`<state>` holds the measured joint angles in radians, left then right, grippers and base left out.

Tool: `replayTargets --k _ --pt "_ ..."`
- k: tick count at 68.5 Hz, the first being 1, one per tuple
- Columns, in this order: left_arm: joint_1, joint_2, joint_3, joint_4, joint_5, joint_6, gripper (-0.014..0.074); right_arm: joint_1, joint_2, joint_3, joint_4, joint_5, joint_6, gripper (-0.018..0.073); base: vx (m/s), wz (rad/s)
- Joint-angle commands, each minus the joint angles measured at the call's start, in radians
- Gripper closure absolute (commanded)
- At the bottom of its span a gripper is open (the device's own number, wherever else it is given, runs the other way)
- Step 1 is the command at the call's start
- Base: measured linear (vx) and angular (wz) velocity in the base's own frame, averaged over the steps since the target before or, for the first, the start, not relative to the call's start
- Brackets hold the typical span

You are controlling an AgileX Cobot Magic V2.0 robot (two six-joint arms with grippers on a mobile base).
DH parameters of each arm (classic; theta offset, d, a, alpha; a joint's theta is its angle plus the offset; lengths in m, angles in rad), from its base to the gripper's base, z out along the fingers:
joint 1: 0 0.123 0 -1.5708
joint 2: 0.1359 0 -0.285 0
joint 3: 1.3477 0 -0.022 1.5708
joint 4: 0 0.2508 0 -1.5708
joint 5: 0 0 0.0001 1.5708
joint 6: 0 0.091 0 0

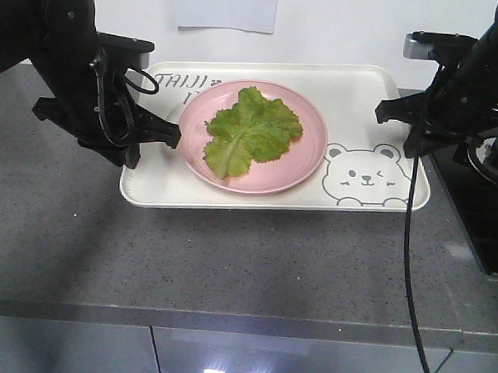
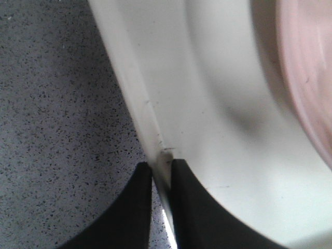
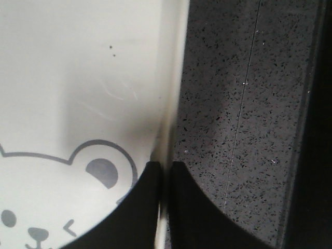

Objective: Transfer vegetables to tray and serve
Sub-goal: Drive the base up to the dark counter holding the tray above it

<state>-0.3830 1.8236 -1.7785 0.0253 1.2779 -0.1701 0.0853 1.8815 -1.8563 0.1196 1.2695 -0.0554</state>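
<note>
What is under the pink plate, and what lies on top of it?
The pink plate stands on the tray, and lettuce leaves lie on it. The tray surface below the plate is hidden, and so is the plate's middle under the leaves.

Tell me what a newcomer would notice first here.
Green lettuce sits on a pink plate in the middle of the cream bear-print tray. At either side, the black left pincer and right pincer each clamp the tray's rim, over the grey counter.
</note>
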Motion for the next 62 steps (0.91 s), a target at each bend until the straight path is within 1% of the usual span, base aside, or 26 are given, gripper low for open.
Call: replayTargets --k 1,62 --pt "-0.015 -0.060 -0.030 -0.050 -0.041 0.026 0.0602 0.004 -0.061 -0.029 0.052 0.014 -0.023 0.0565 0.03 0.01" --pt "-0.015 -0.060 -0.030 -0.050 -0.041 0.026 0.0602 0.004 -0.061 -0.029 0.052 0.014 -0.023 0.0565 0.04 0.01"
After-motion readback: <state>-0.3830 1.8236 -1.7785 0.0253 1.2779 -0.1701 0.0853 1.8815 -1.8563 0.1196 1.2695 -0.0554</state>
